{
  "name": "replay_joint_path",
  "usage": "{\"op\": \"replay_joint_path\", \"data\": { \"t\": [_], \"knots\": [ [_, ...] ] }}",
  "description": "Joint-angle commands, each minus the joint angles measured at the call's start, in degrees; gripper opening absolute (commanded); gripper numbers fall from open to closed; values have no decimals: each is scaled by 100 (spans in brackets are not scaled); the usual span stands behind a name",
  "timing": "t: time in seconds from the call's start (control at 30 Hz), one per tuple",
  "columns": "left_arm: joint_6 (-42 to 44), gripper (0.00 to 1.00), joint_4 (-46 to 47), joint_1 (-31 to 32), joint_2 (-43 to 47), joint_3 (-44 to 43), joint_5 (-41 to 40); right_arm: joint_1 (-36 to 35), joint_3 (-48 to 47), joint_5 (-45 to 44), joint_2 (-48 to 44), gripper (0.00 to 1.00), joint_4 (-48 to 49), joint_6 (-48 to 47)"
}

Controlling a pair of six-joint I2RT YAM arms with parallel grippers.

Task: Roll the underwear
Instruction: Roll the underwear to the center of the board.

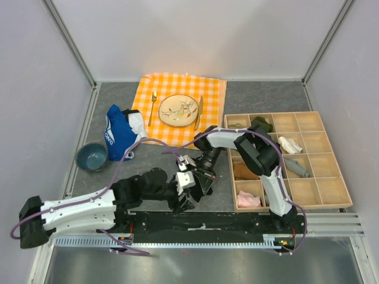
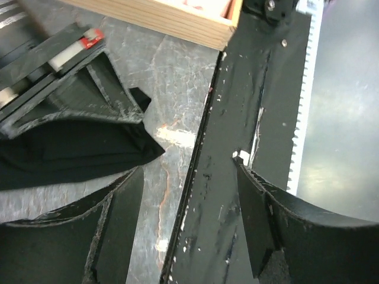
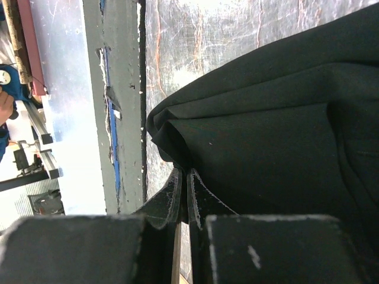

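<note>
Right end effector (image 3: 182, 177) pinches the underwear (image 3: 266, 118) on the grey table (image 2: 172, 71); left end effector (image 2: 188, 168) gapes wide.

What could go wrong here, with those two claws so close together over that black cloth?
1. The right gripper pinches only a thin folded edge of the underwear; a pull might slip it free and spoil the fold.
2. The left gripper stands open beside the cloth, over the black rail, so it may close on nothing or scrape the rail.
3. Both grippers work very near each other and could bump.
</note>
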State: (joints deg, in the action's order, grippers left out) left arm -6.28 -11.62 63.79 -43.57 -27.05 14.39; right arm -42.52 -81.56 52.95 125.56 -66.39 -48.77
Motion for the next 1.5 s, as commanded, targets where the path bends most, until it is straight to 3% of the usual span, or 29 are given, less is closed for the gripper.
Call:
{"op": "replay_joint_path", "data": {
  "t": [0.0, 0.3, 0.53, 0.77, 0.83, 0.9, 0.93, 1.0, 1.23, 1.47],
  "knots": [
    [1102, 72, 1019, 739, -826, -65, -917, 16, -246, 269, 197, 8, -366, -334],
    [1630, 71, 2505, 1215, -2408, 165, -2037, 42, -281, 260, 259, 8, -454, -414],
    [1657, 68, 2832, 1215, -3279, 68, -2406, 34, -282, 242, 294, 9, -498, -484],
    [1472, 52, 2472, 1215, -3685, -90, -2424, 42, -290, 242, 311, 9, -533, -572],
    [1437, 39, 2454, 1215, -3711, -90, -2406, 51, -290, 251, 303, 9, -559, -581],
    [1376, 29, 2427, 1215, -3720, -81, -2362, 51, -290, 251, 294, 10, -568, -607],
    [1349, 14, 2410, 1215, -3720, -99, -2336, 51, -290, 251, 303, 10, -577, -616],
    [1175, 2, 2270, 1206, -3702, -116, -2274, 51, -282, 269, 250, 12, -577, -651],
    [225, 2, 1970, 917, -3448, -47, -1468, 165, -255, 339, -101, 25, -568, -809],
    [-698, 2, 2462, 12, -2815, 524, -25, 648, -115, 392, -768, 40, -428, -862]
  ]
}}
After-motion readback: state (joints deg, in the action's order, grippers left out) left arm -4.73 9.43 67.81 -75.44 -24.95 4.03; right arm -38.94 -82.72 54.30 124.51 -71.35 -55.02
